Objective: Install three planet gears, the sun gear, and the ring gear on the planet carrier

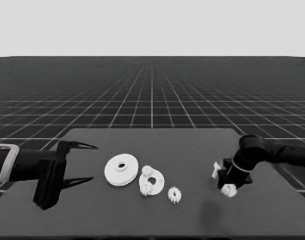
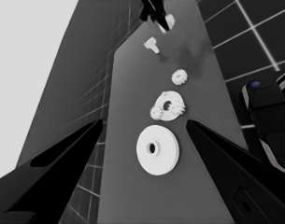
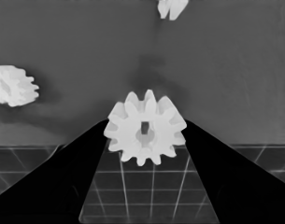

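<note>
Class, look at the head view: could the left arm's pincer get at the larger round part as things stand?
Probably yes: the left pincer waits open beside the larger round part, and bare table lies between them.

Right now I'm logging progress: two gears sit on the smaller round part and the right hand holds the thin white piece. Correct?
Not quite: the right hand holds a gear, as the right wrist view shows. Two gears do sit on the smaller round part.
</note>
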`<state>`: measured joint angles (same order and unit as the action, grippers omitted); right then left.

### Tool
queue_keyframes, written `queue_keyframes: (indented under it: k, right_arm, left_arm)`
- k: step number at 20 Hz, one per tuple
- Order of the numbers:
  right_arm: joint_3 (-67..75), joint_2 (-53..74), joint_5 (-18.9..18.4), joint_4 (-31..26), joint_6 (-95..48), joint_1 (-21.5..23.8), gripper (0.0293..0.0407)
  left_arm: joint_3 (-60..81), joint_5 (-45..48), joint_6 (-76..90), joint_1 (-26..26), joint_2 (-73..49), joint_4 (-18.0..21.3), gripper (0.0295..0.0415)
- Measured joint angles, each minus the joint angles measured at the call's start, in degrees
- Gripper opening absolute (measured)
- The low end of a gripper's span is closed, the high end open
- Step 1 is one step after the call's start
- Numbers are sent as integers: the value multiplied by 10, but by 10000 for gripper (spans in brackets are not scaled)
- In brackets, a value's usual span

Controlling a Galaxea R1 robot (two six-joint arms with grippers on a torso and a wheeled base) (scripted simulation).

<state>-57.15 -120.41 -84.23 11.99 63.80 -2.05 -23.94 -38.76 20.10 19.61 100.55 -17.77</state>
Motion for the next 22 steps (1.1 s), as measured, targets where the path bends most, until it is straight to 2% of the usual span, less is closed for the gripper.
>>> queue_keyframes:
  k: [2, 3, 4, 5, 7, 12, 14, 15, 22]
  right_arm:
    - [0, 0, -1, -1, 0, 1, 312]
    - [-36, -115, -38, 2, 147, 14, 312]
    - [-97, -265, -49, -5, 200, 21, 312]
    - [-169, -353, -47, -10, 195, 24, 312]
    - [-263, -430, -41, -14, 166, 25, 312]
    - [-319, -466, -37, -16, 144, 25, 312]
    - [-354, -476, -19, 41, 123, -34, 312]
    - [-365, -479, -14, 52, 116, -48, 312]
    - [-382, -484, -5, 67, 107, -64, 312]
  left_arm:
    - [0, 0, 0, 0, 0, 0, 385]
    - [0, 0, 0, 0, 0, 0, 385]
    - [0, 0, 0, 0, 0, 0, 385]
    - [0, 0, 0, 0, 0, 0, 385]
    - [0, 0, 0, 0, 0, 0, 385]
    - [0, 0, 0, 0, 0, 0, 385]
    - [0, 0, 0, 0, 0, 0, 385]
    - [0, 0, 0, 0, 0, 0, 385]
    - [0, 0, 0, 0, 0, 0, 385]
